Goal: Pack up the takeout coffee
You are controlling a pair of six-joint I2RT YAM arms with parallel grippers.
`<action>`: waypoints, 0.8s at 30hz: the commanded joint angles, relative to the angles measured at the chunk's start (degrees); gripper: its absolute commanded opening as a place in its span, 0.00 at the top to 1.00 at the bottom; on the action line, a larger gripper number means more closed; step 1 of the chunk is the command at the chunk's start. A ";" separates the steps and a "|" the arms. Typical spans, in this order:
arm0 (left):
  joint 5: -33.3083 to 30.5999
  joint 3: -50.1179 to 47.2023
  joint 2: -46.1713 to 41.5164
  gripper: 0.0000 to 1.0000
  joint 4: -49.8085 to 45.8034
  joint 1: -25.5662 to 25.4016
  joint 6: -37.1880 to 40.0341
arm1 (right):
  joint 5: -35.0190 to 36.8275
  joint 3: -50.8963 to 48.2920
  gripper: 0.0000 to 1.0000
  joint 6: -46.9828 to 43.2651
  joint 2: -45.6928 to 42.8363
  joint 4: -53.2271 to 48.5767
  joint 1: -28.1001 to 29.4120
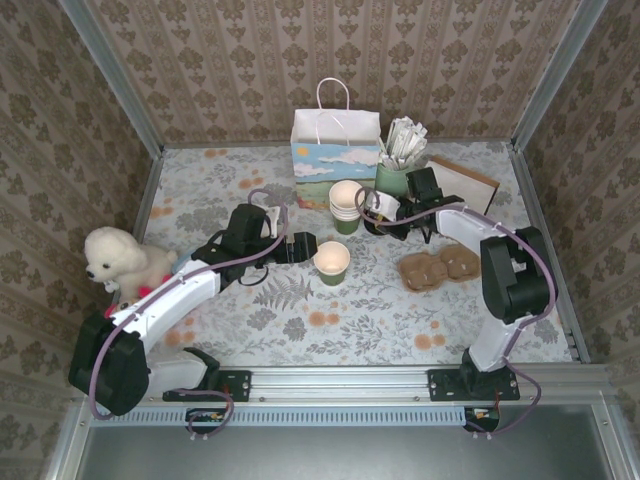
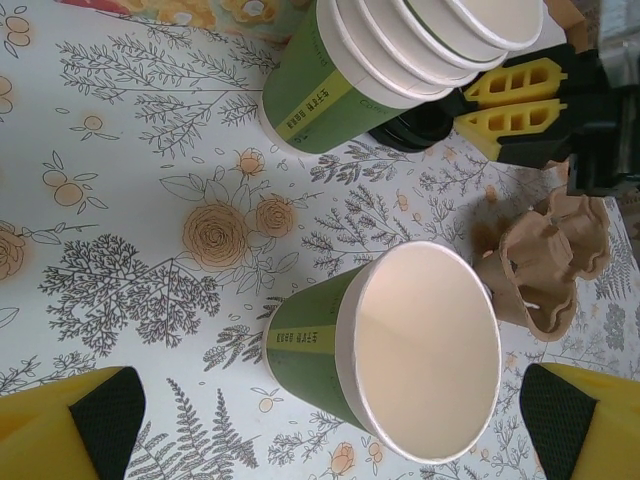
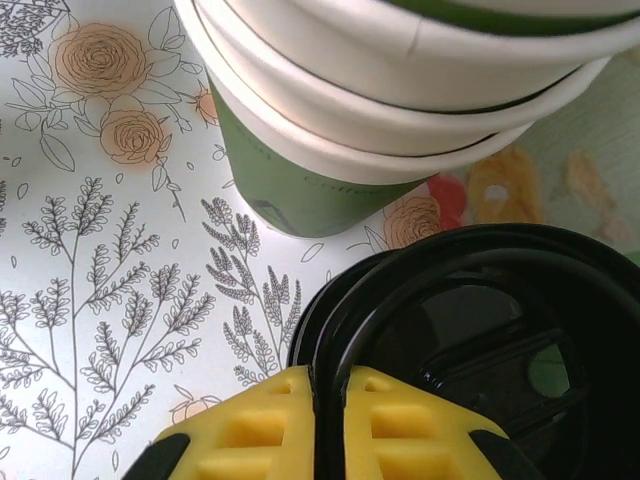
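Lid-fetch step: my right pincer (image 3: 328,388) pinches the black lid (image 3: 480,330) by its rim, just beside the cup stack (image 3: 330,150). My left pincer (image 1: 300,248) gapes wide. The lidless cup (image 1: 331,262) stands near the stack's front, so next I probably carry the lid over and press it on squarely.

A lidless green cup (image 1: 331,262) stands near the middle of the table (image 1: 300,340), with the left gripper (image 1: 303,248) just beside it on its left, pointing at it. Behind it sits a stack of cups (image 1: 346,205), and the right gripper (image 1: 378,220) is low at the stack's right. At the far edge stand a paper bag (image 1: 335,150) and a holder of white sticks (image 1: 400,160). A cardboard cup tray (image 1: 440,268) lies toward the right edge, and a plush dog (image 1: 115,262) sits at the left edge.
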 commanded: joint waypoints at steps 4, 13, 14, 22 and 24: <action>0.67 1.34 -0.21 0.00 0.77 0.32 0.83 | 3.28 -7.92 1.00 3.03 -9.69 7.51 1.17; 1.21 11.08 0.60 0.00 -4.94 -0.76 8.74 | 14.56 -19.36 1.00 0.76 -27.62 15.65 13.51; 1.52 12.58 0.98 0.00 -6.19 -0.94 10.05 | 15.52 -19.33 1.00 0.43 -28.97 15.17 14.90; 2.97 23.20 3.36 0.02 -11.37 -5.29 13.73 | 18.49 -17.76 1.00 0.14 -34.61 13.80 22.66; 3.15 24.43 3.57 0.04 -10.77 -6.65 13.46 | 18.29 -16.72 1.00 2.02 -34.99 13.34 23.10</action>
